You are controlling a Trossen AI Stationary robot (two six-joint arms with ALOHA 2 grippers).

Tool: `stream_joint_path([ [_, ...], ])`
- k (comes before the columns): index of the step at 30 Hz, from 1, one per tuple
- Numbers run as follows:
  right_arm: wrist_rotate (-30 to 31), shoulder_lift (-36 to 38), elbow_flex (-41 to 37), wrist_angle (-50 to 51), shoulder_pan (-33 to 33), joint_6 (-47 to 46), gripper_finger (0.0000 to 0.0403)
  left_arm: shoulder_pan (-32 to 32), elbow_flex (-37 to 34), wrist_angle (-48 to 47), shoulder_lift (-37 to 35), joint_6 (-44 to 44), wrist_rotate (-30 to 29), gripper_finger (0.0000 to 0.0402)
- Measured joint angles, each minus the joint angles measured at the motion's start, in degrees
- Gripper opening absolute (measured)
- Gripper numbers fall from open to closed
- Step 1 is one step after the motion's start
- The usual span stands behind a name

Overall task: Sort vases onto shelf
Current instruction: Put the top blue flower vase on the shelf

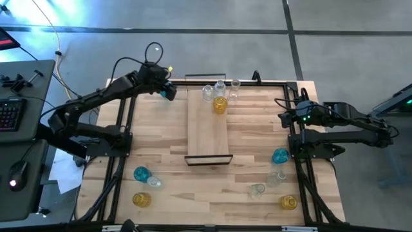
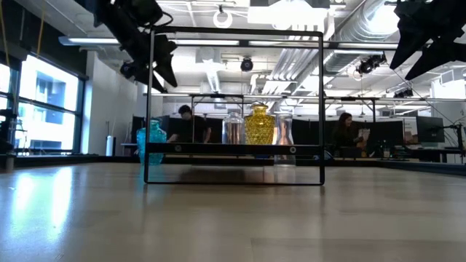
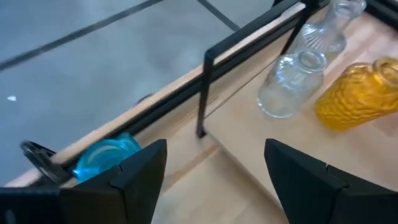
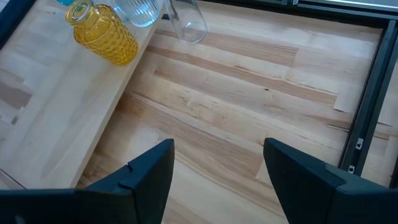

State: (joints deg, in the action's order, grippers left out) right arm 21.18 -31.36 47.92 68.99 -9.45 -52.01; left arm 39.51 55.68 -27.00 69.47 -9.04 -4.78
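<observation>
high view showed the shelf [image 1: 207, 132] lying along the middle of the table [image 1: 161, 135], with only its far end filled. there stood an amber vase [image 1: 220, 105] and two clear vases [image 1: 208, 93] close together, and one more clear vase [image 1: 235, 86] just beside the shelf's far end; if it stood on the board or on the table, this could not be told. the left gripper [image 1: 168, 92] hung near the far left corner of the shelf, its fingers wide apart and holding nothing; under it a teal vase [image 3: 102, 157] stood on the table just beside the shelf frame. the right gripper [image 1: 284, 116] waited at the right edge of the table, also wide and empty.

the task seemed less than half done. near the front left still lay a teal, a clear and an amber vase [image 1: 142, 200], and near the front right a teal one [image 1: 280, 155], two clear ones and an amber one. most of the board was still bare.
</observation>
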Motion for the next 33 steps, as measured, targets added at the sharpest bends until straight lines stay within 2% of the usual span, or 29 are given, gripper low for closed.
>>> stream_joint_path([
  [5,-0.49,-0.02,0.0,0.01,0.0,-0.24,0.0243,2.6,0.0,-0.01,0.11,2.4,0.45,0.0262],
  [13,0.67,0.0,0.0,-1.22,0.0,0.88,0.0243,9.16,0.0,-0.11,1.83,1.96,5.97,0.0264],
  [22,-2.1,-0.04,0.0,-1.83,0.01,-0.85,0.0243,12.43,0.07,-1.95,2.67,2.86,9.42,0.0282],
  [33,-2.21,-0.06,0.0,-1.91,0.0,-3.47,0.0243,15.3,1.92,-8.75,2.84,9.02,7.21,0.0303],
])
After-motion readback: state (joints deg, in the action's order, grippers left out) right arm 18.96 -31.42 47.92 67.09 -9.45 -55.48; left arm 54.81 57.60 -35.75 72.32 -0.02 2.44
